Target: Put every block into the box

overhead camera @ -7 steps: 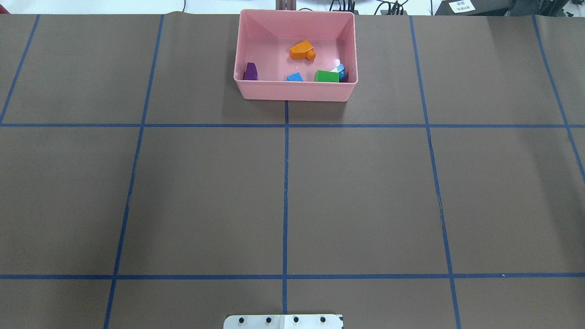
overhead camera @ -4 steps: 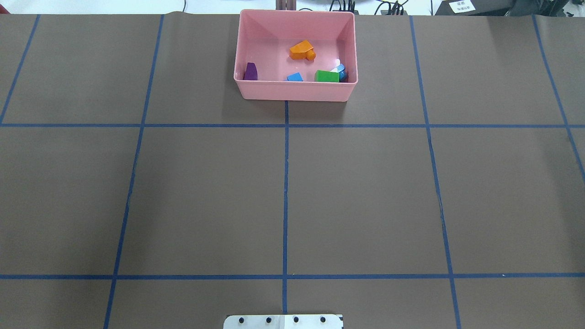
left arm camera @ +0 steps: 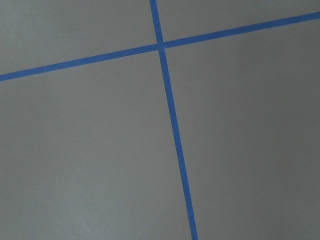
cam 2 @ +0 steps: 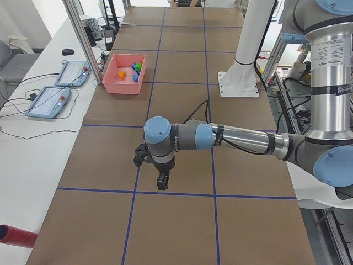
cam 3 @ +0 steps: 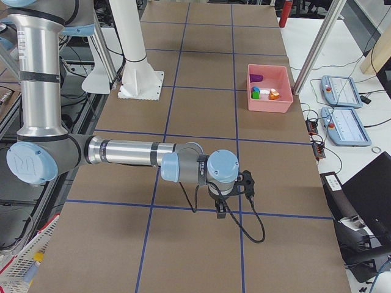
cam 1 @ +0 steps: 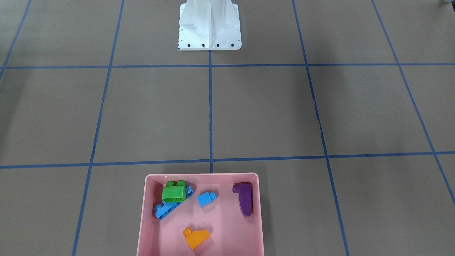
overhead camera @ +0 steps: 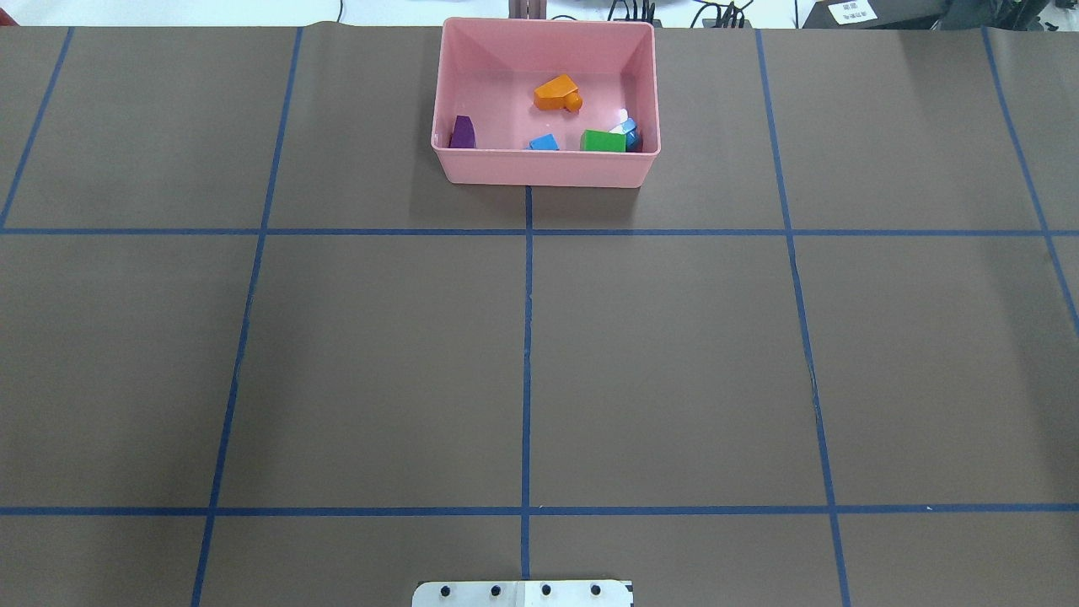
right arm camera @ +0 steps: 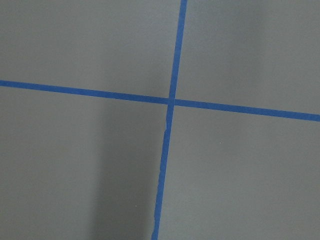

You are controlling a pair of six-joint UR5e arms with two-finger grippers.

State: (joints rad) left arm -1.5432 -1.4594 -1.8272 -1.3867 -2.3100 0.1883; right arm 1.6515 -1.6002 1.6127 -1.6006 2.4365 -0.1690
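Observation:
The pink box (overhead camera: pixel 548 167) stands at the table's far middle, but at the near middle in the front view (cam 1: pixel 201 175). All the blocks lie inside it: orange sloped (overhead camera: pixel 556 93), purple curved (overhead camera: pixel 462 132), small blue cube (overhead camera: pixel 544 142), green two-stud (overhead camera: pixel 602 141) resting on the long blue bar (overhead camera: pixel 629 130). The left gripper (cam 2: pixel 161 182) shows only in the exterior left view, hanging high over the table far from the box. The right gripper (cam 3: pixel 220 210) shows only in the exterior right view, likewise far from the box. I cannot tell if either is open or shut.
The white robot base (cam 1: pixel 209 28) stands at the table's near middle. Blue tape lines (overhead camera: pixel 527 337) grid the brown table. Teach pendants (cam 2: pixel 55 102) and a red cylinder (cam 2: pixel 16 234) lie on the side bench.

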